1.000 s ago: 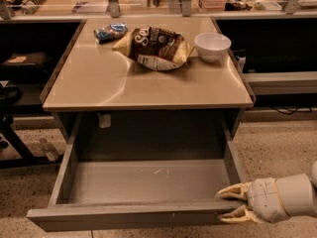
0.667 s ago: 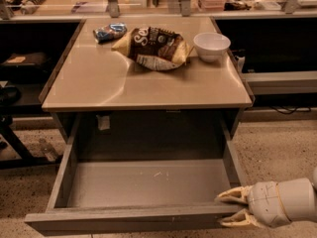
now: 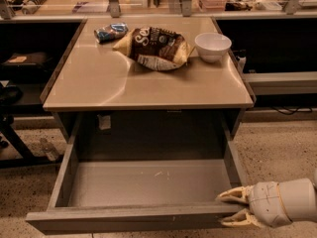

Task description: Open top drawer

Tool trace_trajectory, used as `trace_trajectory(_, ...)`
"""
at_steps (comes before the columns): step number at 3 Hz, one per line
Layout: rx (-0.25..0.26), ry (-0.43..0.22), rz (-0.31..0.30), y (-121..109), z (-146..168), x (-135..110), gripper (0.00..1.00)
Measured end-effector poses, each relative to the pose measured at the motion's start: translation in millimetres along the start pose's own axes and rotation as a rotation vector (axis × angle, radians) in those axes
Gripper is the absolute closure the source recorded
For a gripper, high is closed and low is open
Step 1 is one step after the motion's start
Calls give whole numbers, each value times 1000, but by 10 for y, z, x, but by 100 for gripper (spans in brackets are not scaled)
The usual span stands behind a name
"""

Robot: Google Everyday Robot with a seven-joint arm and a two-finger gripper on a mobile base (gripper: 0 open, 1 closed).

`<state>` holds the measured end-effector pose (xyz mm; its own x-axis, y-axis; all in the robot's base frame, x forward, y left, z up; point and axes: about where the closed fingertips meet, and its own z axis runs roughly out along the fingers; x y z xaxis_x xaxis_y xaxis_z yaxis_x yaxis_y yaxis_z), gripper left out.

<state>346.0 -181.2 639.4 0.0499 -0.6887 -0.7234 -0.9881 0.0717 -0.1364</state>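
The top drawer point(image 3: 143, 185) is a wide grey handleless drawer. It stands pulled far out from under the tan counter, and its plain grey interior is bare. My gripper point(image 3: 233, 205) comes in from the lower right. Its pale fingers point(image 3: 233, 195) sit at the right end of the drawer's front panel point(image 3: 129, 219), one above the front's top edge and one below it. The front edge lies between the two fingers.
On the tan counter point(image 3: 148, 86) lie a brown and yellow chip bag point(image 3: 156, 47), a small blue packet point(image 3: 110, 31) and a white bowl point(image 3: 212, 46). Dark shelving stands at both sides. The floor is speckled.
The drawer has come slightly further out toward the camera. My gripper has stayed at the drawer front's right end and moved with it.
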Motion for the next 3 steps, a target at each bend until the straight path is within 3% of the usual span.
trace_trajectory(2,0,0,0,0,0,0,11)
trace_trajectory(3,0,0,0,0,0,0,0)
